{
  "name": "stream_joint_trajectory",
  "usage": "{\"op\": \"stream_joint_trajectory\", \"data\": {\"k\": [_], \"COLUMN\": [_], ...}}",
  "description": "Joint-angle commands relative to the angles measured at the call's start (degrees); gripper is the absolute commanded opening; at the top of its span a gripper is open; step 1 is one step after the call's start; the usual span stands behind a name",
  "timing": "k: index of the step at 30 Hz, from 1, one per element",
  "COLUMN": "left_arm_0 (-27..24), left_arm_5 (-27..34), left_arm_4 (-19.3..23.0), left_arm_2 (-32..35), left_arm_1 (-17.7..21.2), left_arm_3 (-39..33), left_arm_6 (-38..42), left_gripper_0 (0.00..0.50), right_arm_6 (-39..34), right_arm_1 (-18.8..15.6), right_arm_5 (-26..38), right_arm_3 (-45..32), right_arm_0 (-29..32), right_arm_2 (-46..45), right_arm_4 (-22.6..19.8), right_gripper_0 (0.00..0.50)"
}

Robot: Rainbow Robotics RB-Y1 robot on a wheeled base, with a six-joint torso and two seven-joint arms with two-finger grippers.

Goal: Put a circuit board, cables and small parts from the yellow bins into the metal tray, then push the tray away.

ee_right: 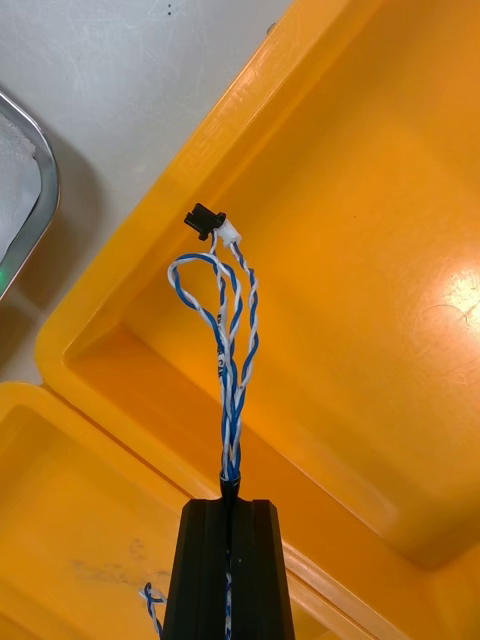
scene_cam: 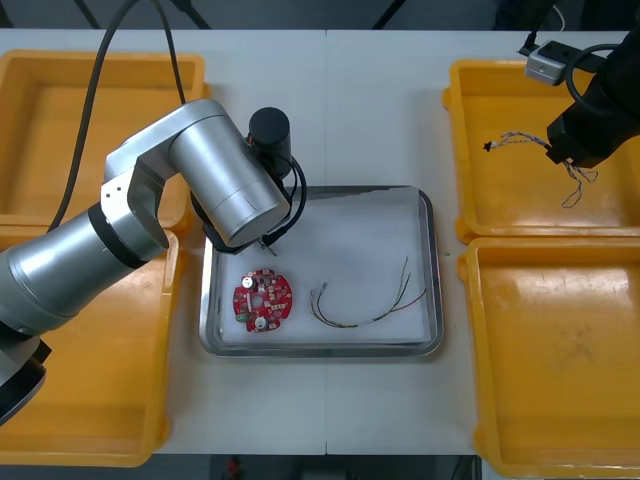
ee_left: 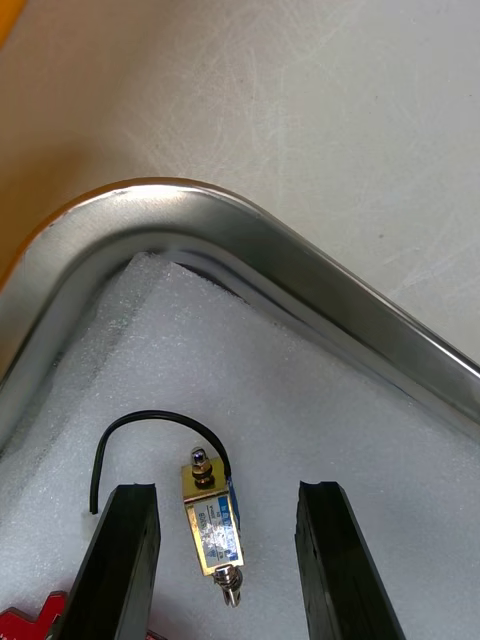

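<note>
**Now the cable is due in the tray**

Right jaws, clamped on the twisted blue and white cable [ee_right: 232, 340], hold it above the far right yellow bin [scene_cam: 500, 210]. Left jaws stand open over the metal tray [scene_cam: 432, 270], at its far left corner, a small metal part [ee_left: 212, 525] lying between them. Circuit board [scene_cam: 263, 298] and red and yellow cable [scene_cam: 370, 305] lie inside. Likely next: carry the cable left over the rim, lower, release.

Light table [scene_cam: 370, 110], faint seam [scene_cam: 327, 100] down its middle, dark floor [scene_cam: 300, 12] beyond far edge
</note>
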Motion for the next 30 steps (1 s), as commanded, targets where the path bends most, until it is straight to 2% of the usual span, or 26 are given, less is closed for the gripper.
{"op": "stream_joint_trajectory", "data": {"k": [1, 3, 8, 11, 12, 16, 19, 21, 23, 24, 25, 26, 30], "left_arm_0": [-0.9, -1.3, -4.0, -5.5, -6.3, -8.3, -8.9, -9.6, -10.0, -10.3, -10.3, -10.4, -10.8], "left_arm_5": [3.0, 4.3, 10.8, 13.1, 14.3, 17.5, 17.6, 17.5, 17.4, 16.8, 16.8, 15.7, 12.4], "left_arm_4": [0.5, 1.6, 11.1, 15.2, 17.3, 23.2, 26.3, 29.3, 30.6, 32.3, 32.3, 33.6, 36.4], "left_arm_2": [1.0, 2.1, 10.2, 13.2, 15.0, 20.2, 22.1, 23.7, 24.2, 24.9, 24.9, 25.6, 26.9], "left_arm_1": [0.4, 1.0, 4.6, 6.6, 7.6, 11.5, 14.6, 18.0, 19.5, 21.6, 21.6, 23.6, 27.3], "left_arm_3": [-3.7, -4.7, -10.0, -11.4, -11.9, -11.9, -11.5, -10.6, -10.0, -8.9, -8.9, -7.4, -3.0], "left_arm_6": [0.4, 0.1, -0.8, -1.5, -2.3, -9.0, -12.5, -16.8, -19.0, -22.8, -22.8, -26.3, -33.7], "left_gripper_0": [0.424, 0.431, 0.467, 0.485, 0.500, 0.500, 0.500, 0.500, 0.500, 0.500, 0.500, 0.500, 0.500], "right_arm_6": [-2.0, -2.0, -2.0, -2.0, -1.9, -2.0, -2.0, -2.3, -2.4, -2.8, -2.8, -3.2, -3.9], "right_arm_1": [-2.2, -2.2, -2.2, -2.2, -2.0, -0.8, -0.2, 0.1, 0.1, 0.1, 0.1, 0.1, 0.6], "right_arm_5": [0.4, 0.4, 0.4, 0.4, 0.4, 0.4, 0.4, 0.4, 0.3, -0.5, -0.5, -1.4, -3.7], "right_arm_3": [-1.8, -1.8, -1.8, -1.8, -1.8, -3.2, -4.5, -5.7, -6.4, -7.4, -7.4, -8.7, -11.6], "right_arm_0": [-1.1, -1.1, -1.0, -1.1, -1.1, -1.1, -1.1, -1.1, -1.1, -1.1, -1.1, -1.1, -1.1], "right_arm_2": [-2.0, -2.0, -2.0, -2.0, -2.0, -2.0, -1.7, -0.5, 0.4, 1.7, 1.7, 3.3, 7.2], "right_arm_4": [-0.7, -0.7, -1.0, -1.5, -1.7, -2.5, -3.1, -4.9, -5.9, -7.5, -7.5, -9.0, -11.3], "right_gripper_0": [0.000, 0.000, 0.000, 0.000, 0.000, 0.000, 0.000, 0.000, 0.000, 0.000, 0.000, 0.000, 0.000]}}
